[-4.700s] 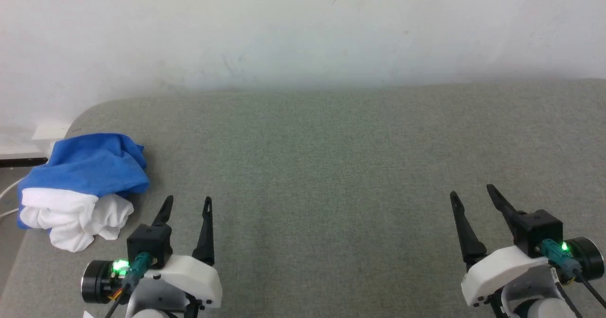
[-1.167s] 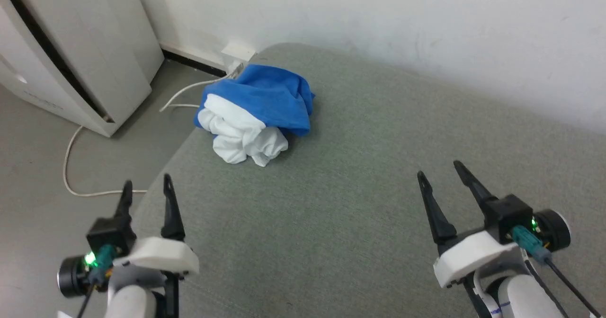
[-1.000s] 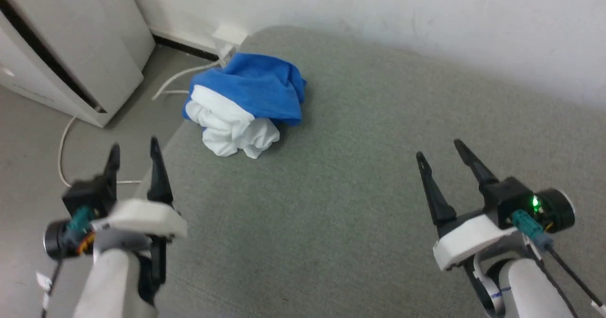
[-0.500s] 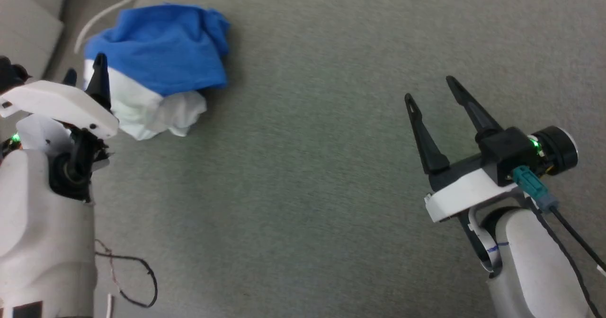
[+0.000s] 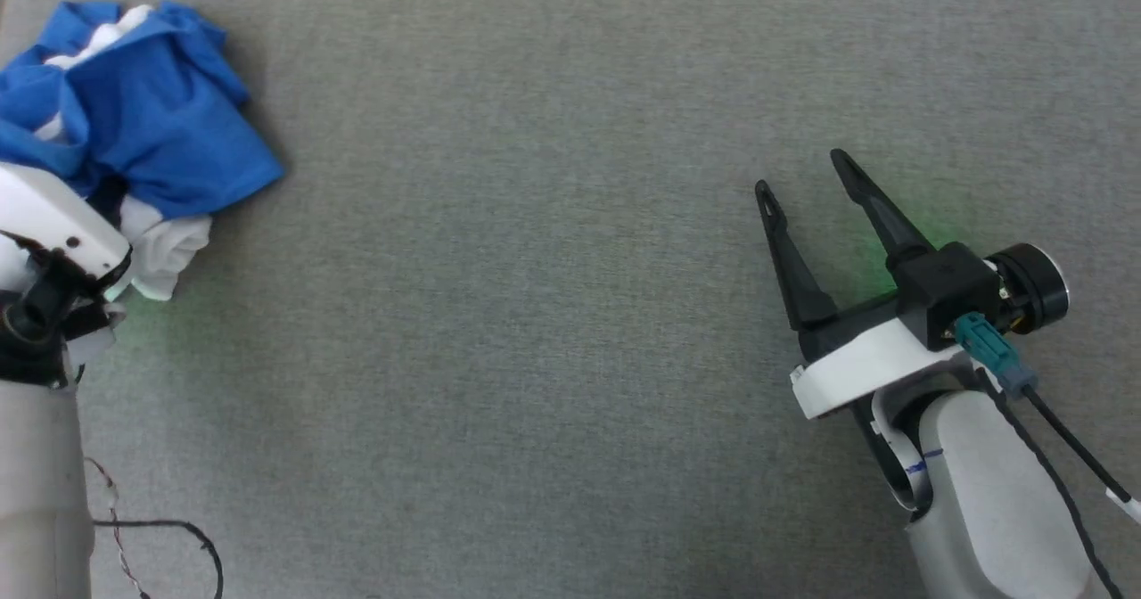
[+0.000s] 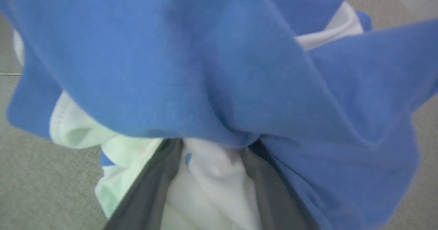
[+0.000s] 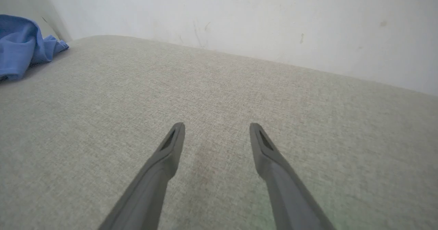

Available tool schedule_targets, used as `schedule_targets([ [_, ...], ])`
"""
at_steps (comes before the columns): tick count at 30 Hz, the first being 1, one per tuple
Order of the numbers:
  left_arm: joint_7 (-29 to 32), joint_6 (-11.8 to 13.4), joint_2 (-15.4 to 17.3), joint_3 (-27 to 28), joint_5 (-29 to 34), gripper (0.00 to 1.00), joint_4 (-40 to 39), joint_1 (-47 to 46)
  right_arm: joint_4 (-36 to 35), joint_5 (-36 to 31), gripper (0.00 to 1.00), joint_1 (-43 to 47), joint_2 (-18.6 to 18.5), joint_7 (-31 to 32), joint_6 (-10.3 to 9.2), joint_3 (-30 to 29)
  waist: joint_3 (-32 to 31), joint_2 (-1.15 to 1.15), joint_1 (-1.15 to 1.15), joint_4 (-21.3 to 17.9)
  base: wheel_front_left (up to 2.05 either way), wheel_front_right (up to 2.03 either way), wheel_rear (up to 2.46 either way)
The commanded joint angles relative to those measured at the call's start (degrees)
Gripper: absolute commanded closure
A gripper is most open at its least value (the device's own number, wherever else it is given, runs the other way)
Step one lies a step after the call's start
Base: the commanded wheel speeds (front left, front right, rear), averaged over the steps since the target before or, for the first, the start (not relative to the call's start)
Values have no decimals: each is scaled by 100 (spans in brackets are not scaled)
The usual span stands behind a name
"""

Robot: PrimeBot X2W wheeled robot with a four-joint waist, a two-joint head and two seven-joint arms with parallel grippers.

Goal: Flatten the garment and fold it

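Note:
The garment lies crumpled at the far left of the grey cushion, blue cloth on top and white folds below. My left gripper is pushed into the heap. Its two dark fingers stand apart with white cloth between them, and their tips are buried under the blue cloth. In the head view just its white wrist housing pokes out beside the heap. My right gripper hovers open and empty over bare cushion far to the right. From the right wrist, the garment lies far off to the left of that gripper.
The grey fabric cushion spreads wide between the two arms. A white wall rises behind its far edge. A thin dark cable loops beside my left forearm at the lower left.
The head camera has tilted down and swung. My left gripper has gone from beside the heap into it, and the cloth looks more ruffled. The right gripper stays open.

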Motion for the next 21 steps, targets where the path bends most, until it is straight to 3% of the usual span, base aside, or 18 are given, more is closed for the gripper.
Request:
schedule_targets([
  [1,-32,0,-269,-174,45,95,28,221,25,34,0,-61,22,-45,-11,2,-138,0,0,-30,0,0,0],
  [2,-220,32,-230,-145,125,100,-88,245,55,43,0,-50,27,-59,-11,5,-234,0,0,-11,0,0,0],
  [7,-1647,152,-30,-60,736,100,-567,212,190,79,0,95,52,-98,-11,-38,-824,0,0,115,0,0,0],
  [13,-3278,5,111,-352,1475,100,-881,-102,328,159,0,425,84,-147,-11,-200,-1710,0,0,156,0,0,0],
  [17,-3794,-139,77,-672,1752,100,-1086,-369,379,214,0,720,98,-158,-11,-370,-2208,0,0,54,0,0,0],
  [21,-3902,-294,-50,-1042,1888,100,-1297,-637,348,273,0,1012,104,-127,-11,-523,-2563,0,0,-184,0,0,0],
])
